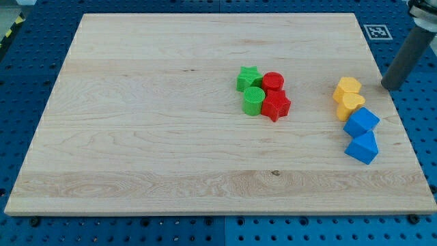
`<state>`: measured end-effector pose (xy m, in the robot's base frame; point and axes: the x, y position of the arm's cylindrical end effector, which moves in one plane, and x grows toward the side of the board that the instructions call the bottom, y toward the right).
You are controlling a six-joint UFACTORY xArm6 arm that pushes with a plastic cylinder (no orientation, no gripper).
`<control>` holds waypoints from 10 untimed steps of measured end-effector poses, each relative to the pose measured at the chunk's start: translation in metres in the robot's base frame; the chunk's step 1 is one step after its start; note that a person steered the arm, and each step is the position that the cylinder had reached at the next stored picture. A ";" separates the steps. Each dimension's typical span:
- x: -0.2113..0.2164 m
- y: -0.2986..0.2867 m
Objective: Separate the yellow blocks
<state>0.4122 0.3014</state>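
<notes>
Two yellow blocks sit touching at the view's right: a yellow hexagon block (347,88) above a yellow heart-shaped block (351,104). My tip (387,87) is the lower end of a dark rod, a short way to the right of the upper yellow block and apart from it, near the board's right edge.
Two blue blocks (360,122) (362,147) lie just below the yellow pair, the upper one touching the lower yellow block. Near the middle a cluster holds a green star (248,78), a green cylinder (253,100), a red cylinder (273,82) and a red star (276,106). The wooden board (136,137) lies on a blue surface.
</notes>
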 end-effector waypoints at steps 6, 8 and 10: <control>0.036 -0.082; 0.012 -0.112; 0.038 -0.120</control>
<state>0.4500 0.1811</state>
